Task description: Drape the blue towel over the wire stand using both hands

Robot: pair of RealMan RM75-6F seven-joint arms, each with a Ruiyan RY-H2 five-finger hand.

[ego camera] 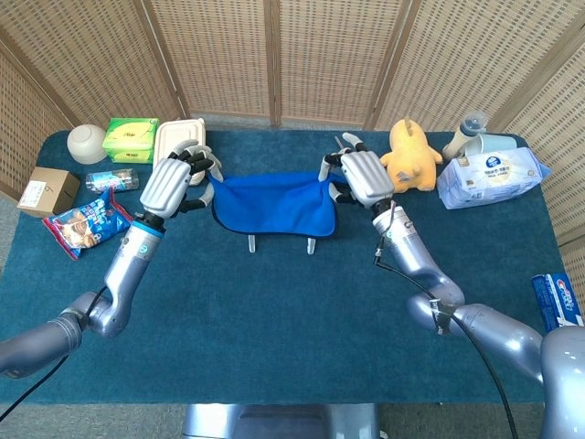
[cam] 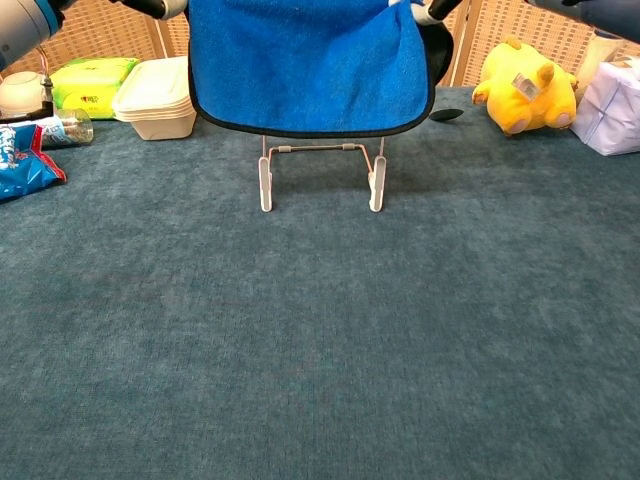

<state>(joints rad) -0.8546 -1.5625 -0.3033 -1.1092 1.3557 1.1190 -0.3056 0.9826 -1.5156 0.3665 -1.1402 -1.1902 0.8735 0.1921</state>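
Observation:
The blue towel (ego camera: 271, 205) (cam: 312, 62) with a dark hem hangs spread over the wire stand (cam: 320, 168), covering its upper part; only the stand's white feet (ego camera: 250, 243) and lower bars show. My left hand (ego camera: 175, 179) pinches the towel's left top corner. My right hand (ego camera: 358, 176) pinches the right top corner. In the chest view only bits of both hands show at the top edge, and the towel's hem hangs just above the stand's cross bar.
Behind and to the left of the left hand lie a cream food box (ego camera: 175, 137), a green pack (ego camera: 129, 139), a bowl (ego camera: 87, 143), a bottle (ego camera: 111, 179), a snack bag (ego camera: 84, 225) and a carton (ego camera: 46, 190). A yellow plush (ego camera: 409, 157), wipes pack (ego camera: 492, 176) and toothpaste box (ego camera: 556, 304) sit right.

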